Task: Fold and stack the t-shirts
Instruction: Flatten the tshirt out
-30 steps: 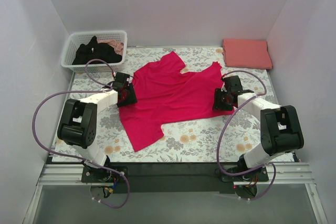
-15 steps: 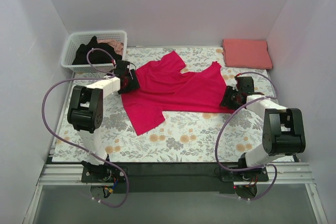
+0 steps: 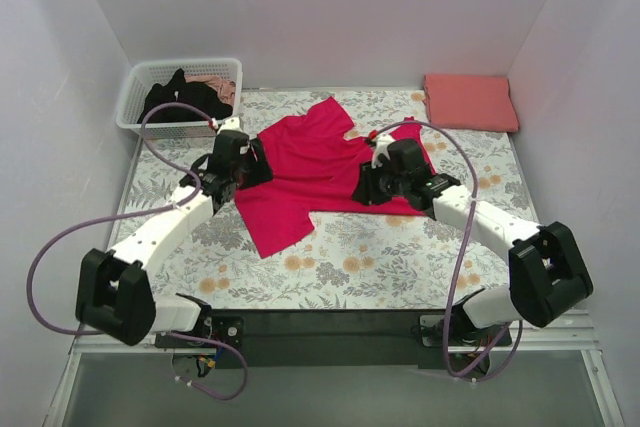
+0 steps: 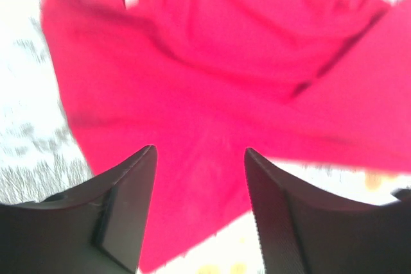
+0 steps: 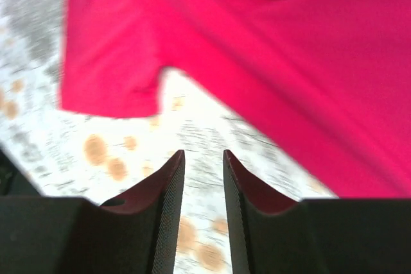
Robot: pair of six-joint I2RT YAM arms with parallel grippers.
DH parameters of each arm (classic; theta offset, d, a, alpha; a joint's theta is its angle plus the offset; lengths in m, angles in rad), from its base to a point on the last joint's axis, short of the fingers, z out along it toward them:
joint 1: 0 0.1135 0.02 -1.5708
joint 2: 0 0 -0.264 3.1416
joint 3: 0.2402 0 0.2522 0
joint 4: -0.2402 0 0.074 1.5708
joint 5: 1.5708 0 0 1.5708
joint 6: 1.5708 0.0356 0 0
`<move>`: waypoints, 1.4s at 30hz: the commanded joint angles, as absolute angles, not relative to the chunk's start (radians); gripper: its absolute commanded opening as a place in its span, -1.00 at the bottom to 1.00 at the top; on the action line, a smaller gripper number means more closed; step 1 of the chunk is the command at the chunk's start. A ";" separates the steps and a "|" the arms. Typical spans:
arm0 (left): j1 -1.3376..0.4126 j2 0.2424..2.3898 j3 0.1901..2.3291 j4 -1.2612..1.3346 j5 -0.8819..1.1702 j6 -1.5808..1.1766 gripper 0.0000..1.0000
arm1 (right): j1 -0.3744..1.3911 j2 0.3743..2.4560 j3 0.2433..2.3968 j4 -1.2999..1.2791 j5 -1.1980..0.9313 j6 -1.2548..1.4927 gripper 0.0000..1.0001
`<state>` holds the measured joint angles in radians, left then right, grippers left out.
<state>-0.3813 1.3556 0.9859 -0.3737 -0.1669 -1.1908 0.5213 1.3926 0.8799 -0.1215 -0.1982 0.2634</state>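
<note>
Crimson t-shirt [image 3: 310,172] lies on floral surface [image 3: 380,257]; left fingers [image 4: 122,203] spread wide above it, right fingers [image 5: 160,210] narrowly parted, both empty.

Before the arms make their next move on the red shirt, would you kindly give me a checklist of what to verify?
1. Left gripper open and empty: ok.
2. Right gripper open and empty: ok, jaws only narrowly apart.
3. Red shirt lying flat: not ok, creased and skewed.
4. Folded pink shirt free on top for stacking: ok.
5. Black shirt in the basket, out of the way: ok.
6. Either gripper touching the fabric: no.
</note>
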 commanded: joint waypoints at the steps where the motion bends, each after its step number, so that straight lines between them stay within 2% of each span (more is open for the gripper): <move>1: -0.426 1.281 0.850 -0.459 -0.117 -1.293 0.08 | 0.616 1.466 0.936 -0.015 -0.331 0.288 -0.28; 6: -0.485 1.252 0.707 -0.456 -0.091 -1.358 -0.24 | 0.733 1.623 1.002 0.078 -0.454 0.345 -0.39; 9: -0.508 1.273 0.686 -0.472 -0.087 -1.368 -0.33 | 0.778 1.747 1.058 0.106 -0.504 0.364 -0.50; 14: -0.515 1.278 0.643 -0.488 -0.084 -1.382 -0.35 | 0.811 1.874 1.121 0.121 -0.518 0.397 -0.53; 19: -0.514 1.263 0.601 -0.551 -0.107 -1.417 -0.38 | 0.804 1.944 1.069 0.115 -0.500 0.451 -0.55; 27: -0.515 1.256 0.621 -0.604 -0.184 -1.436 -0.42 | 0.773 1.852 1.002 0.028 -0.451 0.421 -0.56; 29: -0.515 1.241 0.646 -0.635 -0.187 -1.425 -0.33 | 0.773 1.812 0.991 0.020 -0.453 0.400 -0.53; 30: -0.518 1.229 0.669 -0.647 -0.192 -1.424 -0.19 | 0.773 1.769 0.988 0.014 -0.440 0.381 -0.49; 32: -0.538 1.200 0.695 -0.687 -0.201 -1.430 -0.05 | 0.773 1.721 0.980 -0.027 -0.411 0.362 -0.43; 33: -0.546 1.192 0.712 -0.698 -0.201 -1.443 0.10 | 0.773 1.676 0.980 -0.044 -0.372 0.354 -0.36; 34: -0.566 1.186 0.716 -0.718 -0.201 -1.453 0.15 | 0.773 1.654 0.979 -0.061 -0.347 0.332 -0.19; 37: -0.615 1.183 0.719 -0.745 -0.192 -1.502 0.29 | 0.772 1.569 0.969 -0.144 -0.203 0.299 0.11; 39: -0.668 1.195 0.710 -0.747 -0.193 -1.546 0.30 | 0.765 1.520 0.962 -0.228 -0.061 0.272 0.31; 42: -0.707 1.235 0.707 -0.753 -0.221 -1.584 0.27 | 0.741 1.462 0.937 -0.325 0.110 0.258 0.51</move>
